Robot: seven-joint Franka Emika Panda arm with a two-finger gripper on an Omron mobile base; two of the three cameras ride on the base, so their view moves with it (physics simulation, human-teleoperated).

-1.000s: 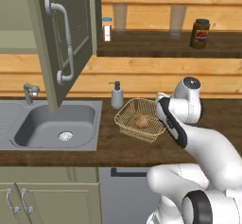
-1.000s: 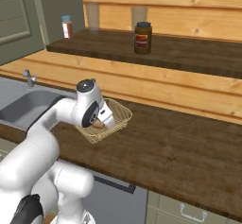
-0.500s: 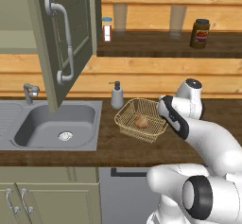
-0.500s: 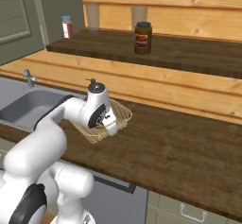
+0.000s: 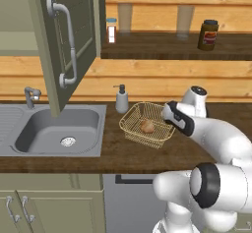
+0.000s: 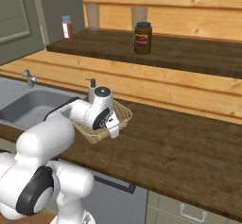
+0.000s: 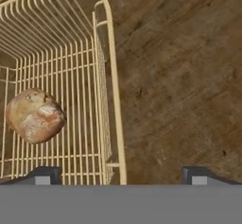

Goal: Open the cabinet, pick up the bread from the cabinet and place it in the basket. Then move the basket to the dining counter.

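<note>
While cabinet [image 5: 69,45] door is hanging open over grey sink [image 5: 59,129], dark wood worktop [image 6: 189,157] is carrying wire basket [image 5: 147,125] w/ bread [image 5: 147,126] lying inside. Gripper [image 7: 121,173] is hovering over basket's right rim, jaws spread wide, one finger each side of rim, gripping nothing. Soap dispenser [image 5: 121,99] is standing just behind basket; brown jar [image 6: 142,38] and shaker [image 6: 67,27] are sitting on upper wood shelf [image 6: 189,60].

Kitchen: sink [image 5: 61,131] w/ tap [image 5: 30,95], wood worktop [image 6: 179,152], cupboards [image 5: 49,207].

Golden-tan wire basket [image 7: 111,67] left of the fingertips, mottled tan-brown bread [image 7: 34,115] inside; dark-brown grained worktop [image 7: 179,76] beneath; sage-green cabinet [image 5: 69,40]; jar [image 5: 208,35] seemingly dark brown.
</note>
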